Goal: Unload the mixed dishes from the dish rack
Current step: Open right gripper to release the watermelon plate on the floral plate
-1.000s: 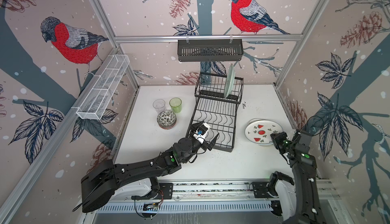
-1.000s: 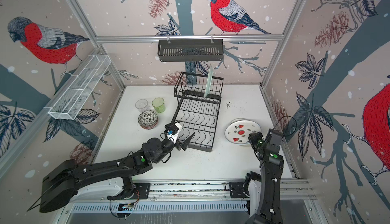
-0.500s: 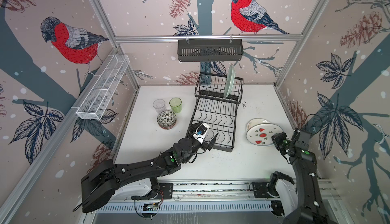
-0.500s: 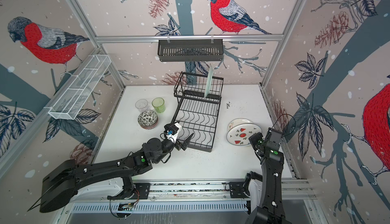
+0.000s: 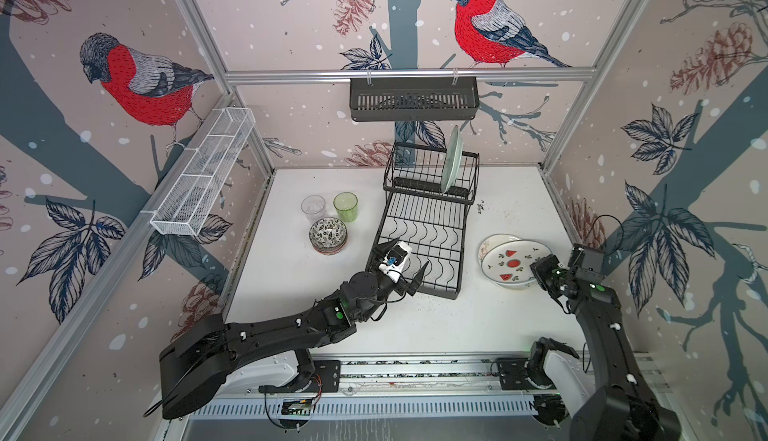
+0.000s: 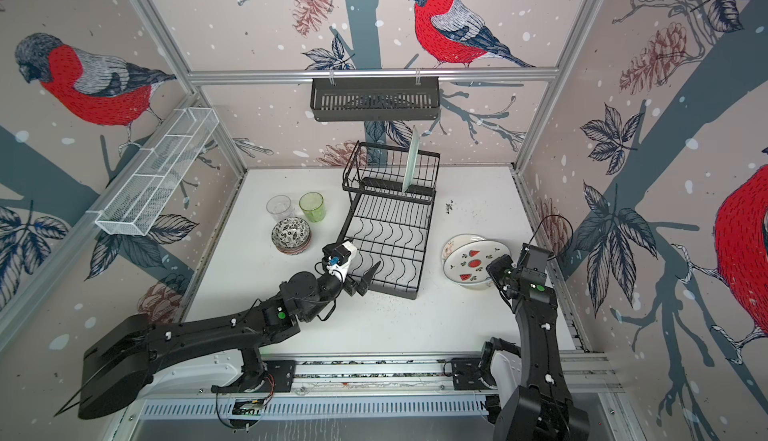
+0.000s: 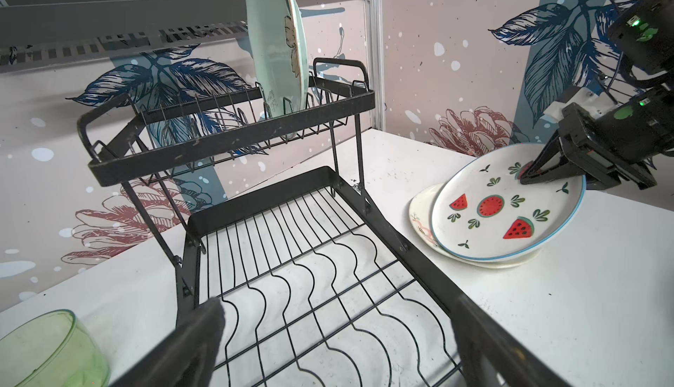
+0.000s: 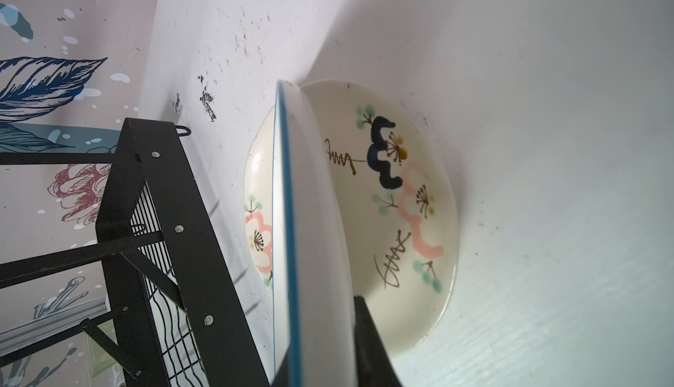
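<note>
The black dish rack (image 5: 440, 293) stands mid-table. A pale green plate (image 5: 453, 160) (image 7: 277, 46) stands upright in its raised section. My left gripper (image 5: 401, 262) (image 7: 339, 306) hangs open over the near end of the bare flat tray. To the right of the rack, my right gripper (image 5: 536, 270) (image 8: 321, 359) is shut on the rim of the watermelon plate (image 5: 513, 260) (image 7: 503, 206). That plate is tilted, its far edge resting on a cream-white plate with painted blossoms (image 5: 490, 243) (image 8: 401, 202) that lies flat on the table.
Left of the rack stand stacked patterned bowls (image 5: 328, 233), a green tumbler (image 5: 345, 206) and a clear tumbler (image 5: 313, 209). A black slotted basket (image 5: 413, 100) hangs on the back wall, and a white mesh basket (image 5: 203, 177) on the left wall. The right wall is close behind the right arm.
My right gripper has raised its side of the watermelon plate, so it now sits tilted and the cream-white plate shows beneath. The left arm has not moved.
</note>
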Robot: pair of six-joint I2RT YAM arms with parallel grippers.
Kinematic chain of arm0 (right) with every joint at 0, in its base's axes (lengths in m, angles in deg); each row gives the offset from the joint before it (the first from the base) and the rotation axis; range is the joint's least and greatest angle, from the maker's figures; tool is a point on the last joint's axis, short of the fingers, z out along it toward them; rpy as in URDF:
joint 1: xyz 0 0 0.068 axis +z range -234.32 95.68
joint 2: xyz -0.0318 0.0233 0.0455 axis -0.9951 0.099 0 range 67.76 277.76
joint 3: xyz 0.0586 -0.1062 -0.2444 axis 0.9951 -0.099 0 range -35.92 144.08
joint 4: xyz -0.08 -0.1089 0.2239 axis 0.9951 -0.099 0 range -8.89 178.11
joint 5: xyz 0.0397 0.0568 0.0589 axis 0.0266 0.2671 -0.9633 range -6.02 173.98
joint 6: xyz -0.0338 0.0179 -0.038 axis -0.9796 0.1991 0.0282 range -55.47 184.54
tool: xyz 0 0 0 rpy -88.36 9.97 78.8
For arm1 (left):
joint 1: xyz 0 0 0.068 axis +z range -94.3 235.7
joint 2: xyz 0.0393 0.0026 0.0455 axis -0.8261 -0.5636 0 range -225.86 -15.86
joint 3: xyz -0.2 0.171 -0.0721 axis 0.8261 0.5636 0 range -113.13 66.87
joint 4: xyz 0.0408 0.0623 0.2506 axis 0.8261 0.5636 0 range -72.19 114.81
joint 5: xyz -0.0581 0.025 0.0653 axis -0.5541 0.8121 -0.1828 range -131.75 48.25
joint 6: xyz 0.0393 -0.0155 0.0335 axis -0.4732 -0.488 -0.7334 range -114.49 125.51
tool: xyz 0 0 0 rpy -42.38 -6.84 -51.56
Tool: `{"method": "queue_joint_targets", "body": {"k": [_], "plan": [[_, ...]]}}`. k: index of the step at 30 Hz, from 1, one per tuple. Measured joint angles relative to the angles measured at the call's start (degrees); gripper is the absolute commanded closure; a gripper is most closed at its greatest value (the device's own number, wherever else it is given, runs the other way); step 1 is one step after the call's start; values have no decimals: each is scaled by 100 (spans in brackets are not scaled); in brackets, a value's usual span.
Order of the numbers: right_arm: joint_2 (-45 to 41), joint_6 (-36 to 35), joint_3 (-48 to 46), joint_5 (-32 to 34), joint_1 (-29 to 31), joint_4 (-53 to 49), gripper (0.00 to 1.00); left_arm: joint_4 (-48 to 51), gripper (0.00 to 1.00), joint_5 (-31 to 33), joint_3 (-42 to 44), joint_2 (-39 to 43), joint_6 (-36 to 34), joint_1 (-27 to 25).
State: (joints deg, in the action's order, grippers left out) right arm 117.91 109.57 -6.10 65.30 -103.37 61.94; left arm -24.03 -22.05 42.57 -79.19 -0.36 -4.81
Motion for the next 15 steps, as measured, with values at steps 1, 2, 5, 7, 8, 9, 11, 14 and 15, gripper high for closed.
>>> {"method": "queue_joint_targets", "body": {"k": [1, 2, 5, 7, 8, 9, 11, 14, 15], "plan": [[26, 0, 13, 2, 11, 17, 97, -4, 3, 0, 7, 0, 0, 0], [48, 0, 28, 4, 31, 44, 96, -7, 3, 0, 11, 0, 0, 0], [79, 2, 50, 24, 50, 52, 90, -9, 3, 0, 17, 0, 0, 7], [120, 0, 72, 46, 57, 57, 90, -11, 3, 0, 17, -4, 0, 11], [144, 0, 83, 48, 59, 61, 88, -11, 3, 2, 20, -9, 2, 11], [166, 2, 90, 48, 63, 76, 86, -11, 3, 0, 24, -11, 2, 17], [212, 4, 92, 50, 70, 118, 83, -11, 3, 0, 26, -15, 2, 35], [278, -11, 90, 111, 74, 142, 78, -11, 3, 2, 28, -24, 4, 52], [306, -15, 72, 190, 76, 79, 76, -13, 3, 2, 31, -31, 4, 63]]}}
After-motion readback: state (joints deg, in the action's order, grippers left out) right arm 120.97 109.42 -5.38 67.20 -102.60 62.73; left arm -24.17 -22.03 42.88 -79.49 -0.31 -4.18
